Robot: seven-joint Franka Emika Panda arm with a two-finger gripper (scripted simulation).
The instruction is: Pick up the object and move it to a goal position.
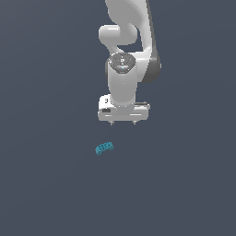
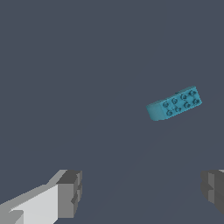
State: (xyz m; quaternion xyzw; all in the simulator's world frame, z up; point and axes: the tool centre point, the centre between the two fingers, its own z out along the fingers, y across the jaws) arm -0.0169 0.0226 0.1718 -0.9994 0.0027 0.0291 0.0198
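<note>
The object [image 1: 104, 148] is a tiny teal-blue oblong block with studs on top, lying on the dark grey floor. In the wrist view the object [image 2: 174, 104] lies tilted, well away from the fingers. My white gripper [image 1: 123, 123] hangs above the floor, up and toward the exterior view's right of the block, not touching it. Its two fingertips stand wide apart, so it is open with nothing between them. The wrist view shows my gripper [image 2: 142, 194] as one grey finger pad [image 2: 70, 193] and the other pad [image 2: 213, 189] at the frame's edge.
The white arm [image 1: 126, 41] rises behind the gripper out of the frame's top. A plain dark grey floor [image 1: 46, 184] surrounds everything, with no other objects in sight.
</note>
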